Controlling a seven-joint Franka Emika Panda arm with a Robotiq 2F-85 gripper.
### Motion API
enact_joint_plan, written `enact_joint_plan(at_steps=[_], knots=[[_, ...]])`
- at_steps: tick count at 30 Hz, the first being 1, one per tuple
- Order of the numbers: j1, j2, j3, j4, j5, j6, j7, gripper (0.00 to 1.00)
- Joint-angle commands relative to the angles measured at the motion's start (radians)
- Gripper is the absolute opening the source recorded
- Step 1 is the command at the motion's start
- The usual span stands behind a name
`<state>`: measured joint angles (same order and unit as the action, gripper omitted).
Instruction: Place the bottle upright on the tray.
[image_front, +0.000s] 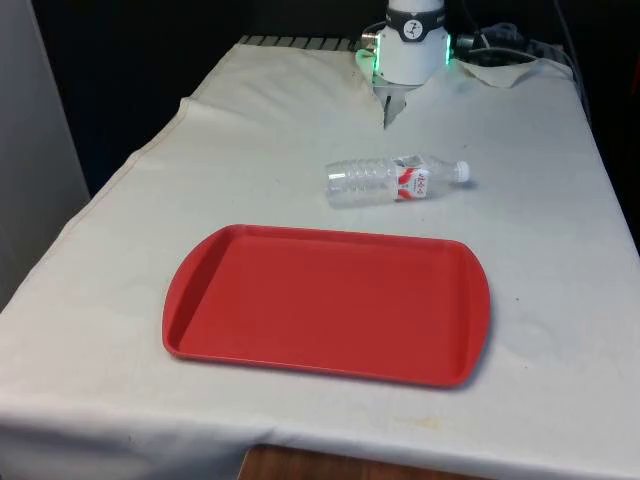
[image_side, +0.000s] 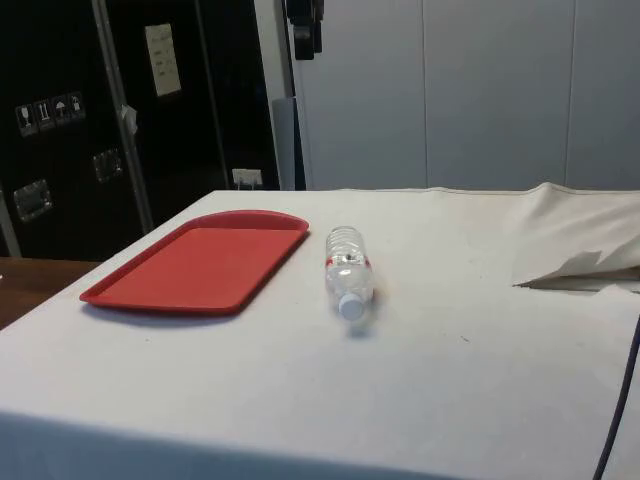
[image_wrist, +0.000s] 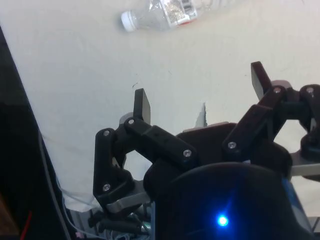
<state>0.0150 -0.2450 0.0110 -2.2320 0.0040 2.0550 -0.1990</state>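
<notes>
While lying on its side on the white cloth (image_front: 120, 250), clear bottle (image_front: 395, 180) seen in the front view with white cap (image_front: 462, 171) toward the front view's right and a red-and-white label (image_front: 412, 182) near the cap end. Red tray (image_front: 326, 303) flat on the cloth nearer the camera than the bottle, just apart from it, bare inside. White base of the arm (image_front: 414, 40) at the far end of the table, well beyond the bottle and tray. From the side view, bottle (image_side: 348, 272) again flat on the cloth, cap (image_side: 351, 305) pointing toward the camera, tray (image_side: 198, 262) just beside it and not touching. Rumpled fold of cloth (image_side: 575, 265) off to the other side of the bottle from the tray. Dark piece hanging at the top of that picture, too cut off to tell what it is. From the wrist view, gripper (image_wrist: 200, 95) hanging above bare cloth, black fingers (image_wrist: 142, 104) spread wide apart with nothing between them. Bottle (image_wrist: 175, 12) ahead of the fingertips, well apart from them, cap (image_wrist: 128, 21) at the end closer to the near finger, body running off the picture's edge. Untouched by the gripper, not on the tray, not upright.
</notes>
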Motion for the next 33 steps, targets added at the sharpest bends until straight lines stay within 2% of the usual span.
enact_joint_plan(at_steps=[1,9,10,15,26,27,28,33], knots=[[0.000,0.001,0.002,-0.001,0.000,0.000,0.001,1.00],[0.005,0.008,0.014,-0.018,0.000,0.028,0.014,1.00],[0.004,0.009,0.012,-0.013,0.000,0.014,0.007,1.00],[0.005,0.012,0.021,-0.025,0.001,0.037,0.016,1.00],[0.008,0.021,0.036,-0.031,0.001,0.046,0.013,1.00],[0.006,0.022,0.034,-0.025,0.000,0.031,0.009,1.00],[0.008,0.023,0.037,-0.031,0.001,0.047,0.013,1.00],[0.010,0.028,0.046,-0.034,0.001,0.051,0.012,1.00]])
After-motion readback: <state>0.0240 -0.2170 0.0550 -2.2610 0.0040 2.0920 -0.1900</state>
